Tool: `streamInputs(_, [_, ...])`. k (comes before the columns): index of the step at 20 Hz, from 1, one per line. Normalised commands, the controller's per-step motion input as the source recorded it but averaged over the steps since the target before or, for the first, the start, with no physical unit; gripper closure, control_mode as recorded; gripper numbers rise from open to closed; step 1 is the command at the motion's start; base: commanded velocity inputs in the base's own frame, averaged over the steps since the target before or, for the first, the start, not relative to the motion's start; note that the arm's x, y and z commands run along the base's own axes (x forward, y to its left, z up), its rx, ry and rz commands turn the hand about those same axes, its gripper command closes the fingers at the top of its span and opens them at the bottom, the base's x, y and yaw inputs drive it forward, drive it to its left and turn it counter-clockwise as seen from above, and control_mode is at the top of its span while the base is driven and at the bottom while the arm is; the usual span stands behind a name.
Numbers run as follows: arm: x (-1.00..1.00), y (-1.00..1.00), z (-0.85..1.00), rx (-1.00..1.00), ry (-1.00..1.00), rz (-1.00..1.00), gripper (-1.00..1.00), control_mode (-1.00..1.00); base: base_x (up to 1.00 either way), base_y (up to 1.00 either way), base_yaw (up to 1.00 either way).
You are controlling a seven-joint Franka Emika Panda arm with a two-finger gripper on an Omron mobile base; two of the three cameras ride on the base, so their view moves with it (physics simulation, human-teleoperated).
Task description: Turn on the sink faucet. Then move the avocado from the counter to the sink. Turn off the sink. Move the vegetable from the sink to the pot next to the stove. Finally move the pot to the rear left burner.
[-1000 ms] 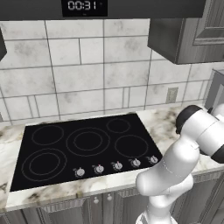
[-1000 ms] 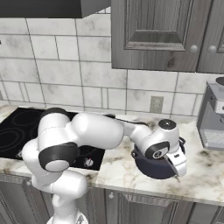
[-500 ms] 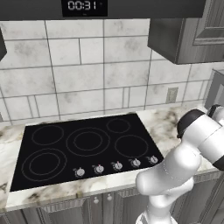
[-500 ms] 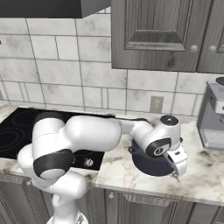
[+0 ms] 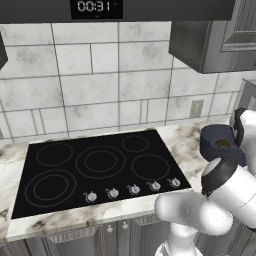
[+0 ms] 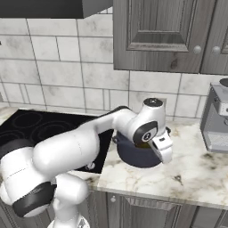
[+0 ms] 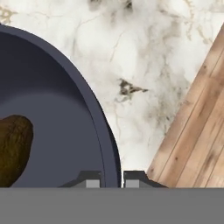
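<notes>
Pot, the squat round dark blue-grey cooking pot, is the thing to move now. The gripper has its jaws pinched tight on the pot's thin wall, one dark tip inside the rim and one outside. The small brownish-olive avocado already lies on the pot's floor, just inside from the jaws.

The pot is held above the white marble counter with brown-grey veins, just to the right of the flat glossy black glass stove. Seen from the hand, brown wood floor shows past the counter edge, so the grip is on the pot's near side.

My guess is that the step in hand is carrying the pot to the rear left burner. That ring is far from the pot, at the stove's back left corner. A pinch on one side can let the pot tip, so it seems best to keep it low and go slowly. Keeping it level should stop the avocado rolling out. It should go down flat in the middle of the ring.

Above the stove, white numbers on a dark panel read 00:31. I see no brand names or labels.
</notes>
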Motion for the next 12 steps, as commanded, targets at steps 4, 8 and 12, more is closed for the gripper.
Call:
streamInputs(4, [0.00, 0.97, 0.49, -0.01, 0.00, 0.00, 1.00, -1.00, 0.00, 0.00, 0.00])
streamInputs(8, [0.00, 1.00, 0.39, -0.02, 0.00, 0.00, 1.00, -1.00, 0.00, 0.00, 0.00])
streamInputs(12, [0.00, 1.00, 0.33, -0.03, 0.00, 0.00, 1.00, -1.00, 0.00, 0.00, 0.00])
